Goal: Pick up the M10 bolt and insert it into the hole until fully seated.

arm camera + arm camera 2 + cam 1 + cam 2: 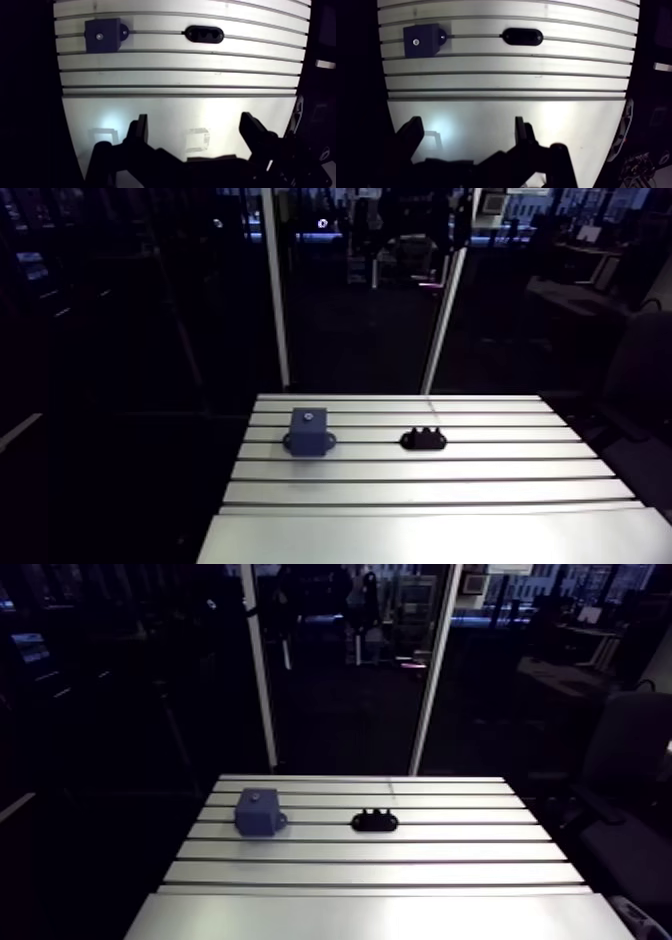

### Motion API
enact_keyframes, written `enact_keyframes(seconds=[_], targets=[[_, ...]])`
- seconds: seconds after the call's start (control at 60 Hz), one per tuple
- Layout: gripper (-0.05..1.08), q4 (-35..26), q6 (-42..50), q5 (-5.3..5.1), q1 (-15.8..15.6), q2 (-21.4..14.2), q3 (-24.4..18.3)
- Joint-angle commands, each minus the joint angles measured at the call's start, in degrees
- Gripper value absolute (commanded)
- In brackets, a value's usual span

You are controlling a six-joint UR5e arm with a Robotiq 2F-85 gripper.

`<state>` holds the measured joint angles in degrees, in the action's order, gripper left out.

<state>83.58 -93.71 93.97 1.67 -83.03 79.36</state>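
The black 2-finger tool (195, 120) is spread wide, with nothing between its fingers (140, 132). It hangs over the smooth near strip of the slotted aluminium desk (420, 488). Well ahead of it, on the slotted part, 2 things lie in one row along the same slot. One is a dark-blue plastic block (102, 35) with a small pale round spot on its top face. The other, beside the block but clearly apart from it, is a black oval holder (204, 34) carrying 3 small rounded bumps. Whether any of those bumps is the M10 bolt cannot be told — they are too small and dark.
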Motion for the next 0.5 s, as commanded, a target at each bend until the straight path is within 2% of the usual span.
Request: enact_keyframes(seconds=[0.017,0.5], targets=[[0.01,-0.1,0.0,-0.32,0.3,0.0,-1.3],[0.01,-0.8,-0.2,-0.33,0.0,0.0,-0.1]])
